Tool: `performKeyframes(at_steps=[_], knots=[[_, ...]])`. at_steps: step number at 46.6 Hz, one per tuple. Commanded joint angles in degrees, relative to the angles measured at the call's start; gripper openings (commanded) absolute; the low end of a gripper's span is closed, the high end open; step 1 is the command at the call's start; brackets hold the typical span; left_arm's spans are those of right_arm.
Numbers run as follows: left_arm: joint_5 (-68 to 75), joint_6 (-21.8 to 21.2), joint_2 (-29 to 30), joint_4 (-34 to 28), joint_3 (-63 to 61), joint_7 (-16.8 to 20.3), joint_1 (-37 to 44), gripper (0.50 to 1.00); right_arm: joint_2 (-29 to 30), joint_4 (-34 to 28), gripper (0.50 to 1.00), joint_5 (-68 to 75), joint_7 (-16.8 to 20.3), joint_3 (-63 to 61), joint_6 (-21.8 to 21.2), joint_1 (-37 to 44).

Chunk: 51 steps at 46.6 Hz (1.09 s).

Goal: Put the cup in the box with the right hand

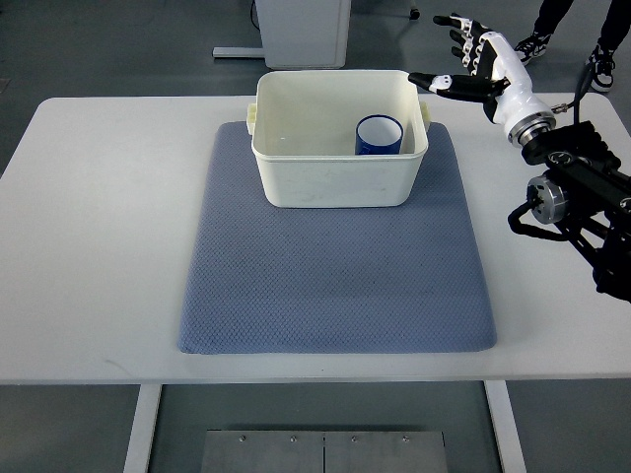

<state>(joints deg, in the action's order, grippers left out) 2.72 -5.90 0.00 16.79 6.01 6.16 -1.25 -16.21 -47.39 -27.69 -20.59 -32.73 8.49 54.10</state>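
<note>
One blue cup stands upright inside the cream box, toward its right side. The box sits at the far end of a blue-grey mat on the white tabletop. The right hand hovers beside the box's right rim, fingers spread and empty. Grey floor lies beyond, with a person's shoes.

A white rectangular surface fills most of the frame. A blue-grey textured fabric mat lies on it in the middle, its near edge close to the surface's front edge. Beyond the far edge, at the top centre, stands a white cabinet base on grey floor. At the upper right, a person's dark shoes show. Below the surface, bottom centre, sits a grey metal plate.
</note>
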Motion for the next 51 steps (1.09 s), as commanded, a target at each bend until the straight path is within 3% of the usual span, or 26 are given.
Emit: performKeyframes(at_steps=[1,21,36,51], knots=[[0.0,0.01,0.0,0.0,-0.03,-0.01,-0.07,1.0,-0.58,-0.07,0.995,0.0,1.43,-2.42,-0.14,-1.8],[0.0,0.01,0.0,0.0,-0.03,-0.01,0.02,1.0,-0.32,0.02,0.998,-0.09,8.11,-14.72,-0.23,-8.56],[0.0,0.01,0.0,0.0,-0.03,-0.01,0.02,1.0,2.05,0.63,1.0,0.0,7.76,-18.33,-0.14,-10.94],[0.0,0.01,0.0,0.0,-0.03,-0.01,0.02,1.0,4.16,5.2,1.0,0.0,7.67,-20.35,-0.14,-11.47]])
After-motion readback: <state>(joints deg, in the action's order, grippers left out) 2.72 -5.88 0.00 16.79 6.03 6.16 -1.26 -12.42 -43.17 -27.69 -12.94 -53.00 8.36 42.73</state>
